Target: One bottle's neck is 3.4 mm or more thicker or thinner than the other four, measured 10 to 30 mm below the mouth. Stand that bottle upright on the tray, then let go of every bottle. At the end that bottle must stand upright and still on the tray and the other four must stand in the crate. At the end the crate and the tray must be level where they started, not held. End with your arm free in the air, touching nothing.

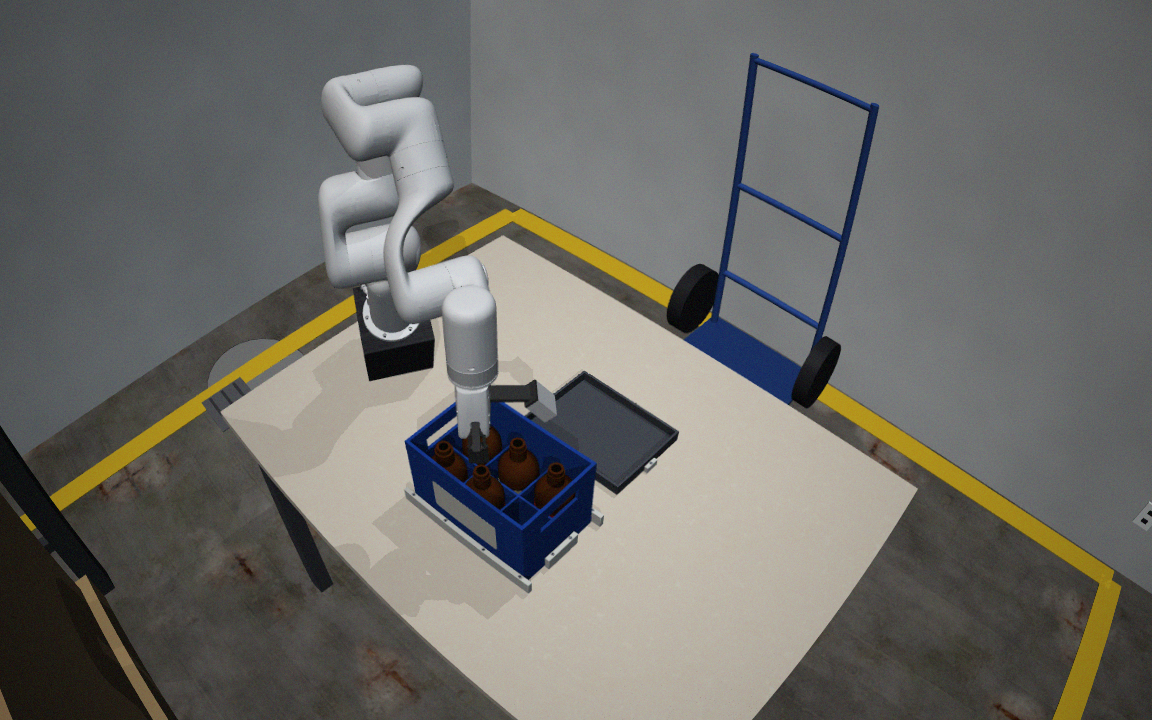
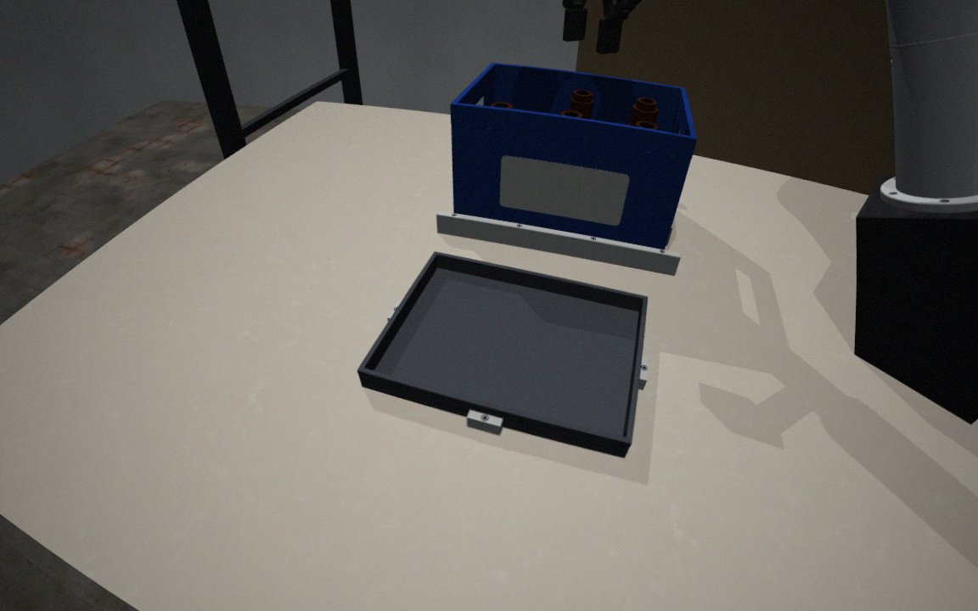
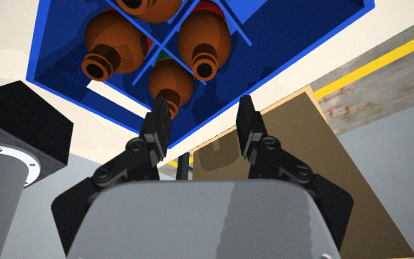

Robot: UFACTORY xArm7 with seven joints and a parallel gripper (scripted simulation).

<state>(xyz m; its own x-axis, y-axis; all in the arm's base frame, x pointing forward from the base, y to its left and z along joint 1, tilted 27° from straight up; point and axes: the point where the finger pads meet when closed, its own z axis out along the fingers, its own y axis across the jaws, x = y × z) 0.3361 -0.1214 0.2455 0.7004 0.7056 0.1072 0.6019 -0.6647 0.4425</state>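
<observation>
My gripper [image 1: 477,447] [image 2: 591,34] [image 3: 203,108] is open with nothing between its fingers, above the crate. In the wrist view its left finger partly covers the mouth of the green-labelled corner bottle [image 1: 448,461] [image 3: 171,77]. The blue crate [image 1: 511,544] [image 2: 477,182] stands level and holds all the brown bottles upright, among them bottles at the middle [image 1: 518,467] [image 3: 149,8], the label side [image 1: 485,488] [image 3: 205,36] and the far end [image 1: 553,488]. Another bottle [image 3: 128,43] is partly behind the gripper in the top view. The dark tray [image 1: 607,434] [image 2: 508,341] lies flat and empty.
One compartment [image 1: 520,509] at the crate's end holds no bottle. Pale rails [image 1: 473,540] [image 2: 553,241] flank the crate, and small blocks [image 1: 649,465] [image 2: 484,421] sit against the tray's edges. The robot's black base block [image 1: 398,353] [image 2: 933,296] stands at one end of the table.
</observation>
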